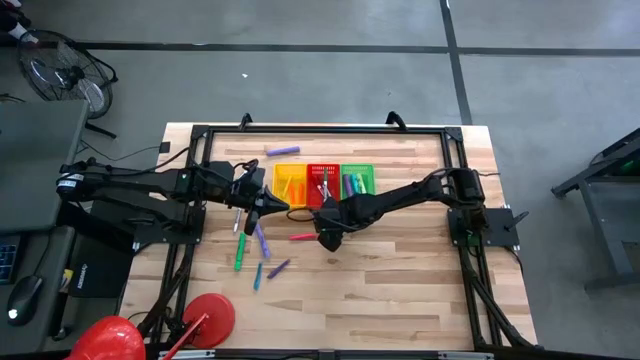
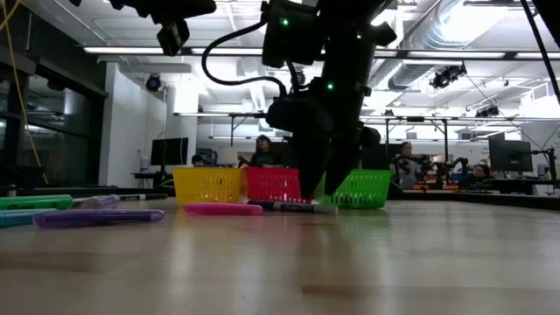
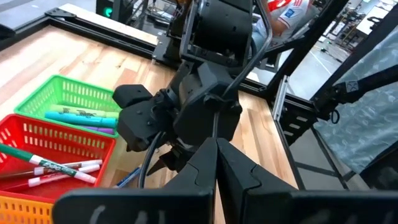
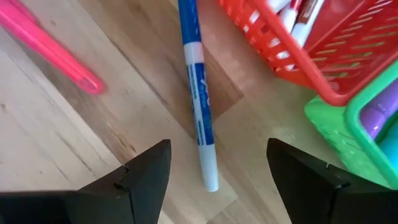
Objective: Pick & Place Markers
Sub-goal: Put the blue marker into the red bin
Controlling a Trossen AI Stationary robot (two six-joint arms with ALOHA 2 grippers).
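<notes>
My right gripper [image 4: 217, 152] is open and points down just above the table, in front of the red basket [image 4: 292, 43]. Its fingers stand on either side of the white-tipped near end of a blue marker [image 4: 198, 106], which lies flat on the wood, and touch nothing. A pink marker [image 4: 50, 46] lies beside it. My left gripper [image 3: 216, 163] is shut and empty, hovering left of the right gripper [image 1: 330, 238] near the yellow basket [image 1: 290, 183]. More markers lie loose [image 1: 262, 240], and others sit in the red and green baskets [image 1: 357, 180].
Three mesh baskets stand in a row at the table's middle. Purple [image 1: 278, 268], green [image 1: 240, 255] and teal [image 1: 258, 277] markers are scattered left of centre, and one purple marker [image 1: 282, 151] lies near the far edge. A black frame rims the table. People sit in the room behind.
</notes>
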